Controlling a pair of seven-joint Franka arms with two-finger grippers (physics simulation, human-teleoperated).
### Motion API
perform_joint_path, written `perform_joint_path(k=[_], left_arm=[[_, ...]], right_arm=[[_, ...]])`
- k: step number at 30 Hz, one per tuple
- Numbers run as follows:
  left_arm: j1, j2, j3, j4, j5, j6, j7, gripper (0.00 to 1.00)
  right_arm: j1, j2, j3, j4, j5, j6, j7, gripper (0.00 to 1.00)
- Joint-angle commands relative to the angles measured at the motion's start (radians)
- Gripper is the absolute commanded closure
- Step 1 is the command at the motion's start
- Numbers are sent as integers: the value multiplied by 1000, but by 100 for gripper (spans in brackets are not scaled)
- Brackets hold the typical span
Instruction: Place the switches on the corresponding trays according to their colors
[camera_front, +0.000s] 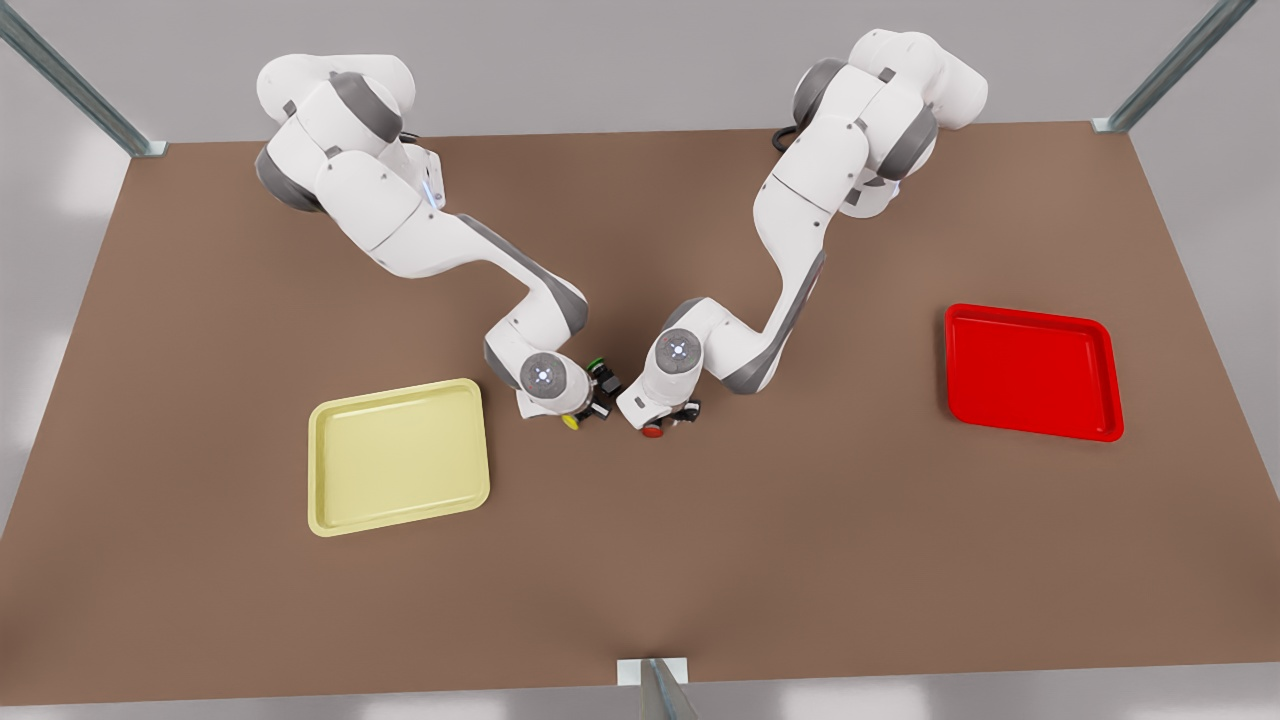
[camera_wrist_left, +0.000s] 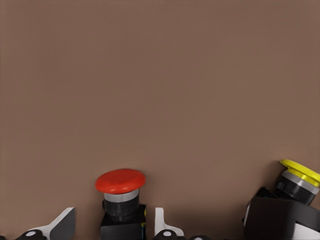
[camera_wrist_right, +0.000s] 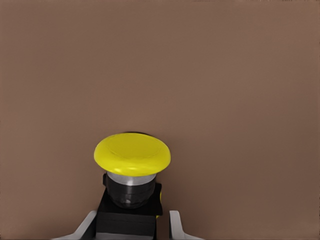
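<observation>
grippers sit low at the middle of the brown table (camera_front: 640, 560), almost side by side. the left gripper (camera_front: 668, 424), on the arm at the front view's right, has its fingers (camera_wrist_left: 162, 224) standing on either side of the dark body of the small push-button switch with a round red cap (camera_wrist_left: 120, 181); whether they press it or only flank it i cannot tell. the right gripper (camera_front: 588, 412), on the arm at the front view's left, stands the same way around the matching switch with a round yellow cap (camera_wrist_right: 132, 154), and again the squeeze is not visible. a third switch with a green cap (camera_front: 597, 364) lies just beside the right gripper, on its far side, and is no part of the job.

taking the right gripper as landmark: the shallow pale yellow plastic tray (camera_front: 398, 455) lies near it toward the front view's left, and the bright red plastic tray (camera_front: 1032, 372) lies well apart from it toward the front view's right, beyond the left gripper.

the step in hand looks like the grasp, with neither switch yet on a tray. to do it well, each pair of fingers should close squarely on the flat sides of the body, below the cap, so the switch stays steady. lift straight up first, since the two wrists are close together and the green switch is near. then let the arms part outward, each toward its own colour, and set the switches down inside the rims.
</observation>
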Motion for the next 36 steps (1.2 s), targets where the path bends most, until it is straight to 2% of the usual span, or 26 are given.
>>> perform_joint_path(k=[1, 4, 13, 14, 15, 19, 24, 29, 33, 36], left_arm=[[-2, 0, 0, 0, -2, 0, -1, 16], [-8, 0, 0, -5, -1, -2, -1, 15], [-12, 2, 0, -20, -1, -5, -9, 16], [-14, 2, 0, -20, -1, -5, -9, 22], [-14, 2, 0, -18, -2, -5, -11, 32], [-14, 2, 0, -15, -1, -6, -12, 33], [-14, 2, 2, -15, -1, -8, -11, 36], [-17, 8, 2, -15, 5, -6, -6, 40], [-17, 8, 3, -14, 5, -8, -11, 42], [-19, 6, 5, -12, 5, -17, -12, 44]], right_arm=[[0, 0, 0, 0, 1, 0, 0, 43], [1, 0, 2, 0, 1, 0, 0, 46], [-2, -6, 0, 3, 1, -3, -5, 48], [-3, -11, 0, 3, 1, -5, -9, 48], [-6, -11, 0, 3, 1, -6, -11, 48], [-26, -37, 0, 0, 1, -31, -49, 48], [-120, -114, -12, -3, 5, -126, -276, 48], [-222, -199, -143, -32, 5, -143, -679, 48], [-249, -209, -233, -74, 5, -109, -851, 46], [-287, -232, -245, -170, 5, -51, -902, 41]])
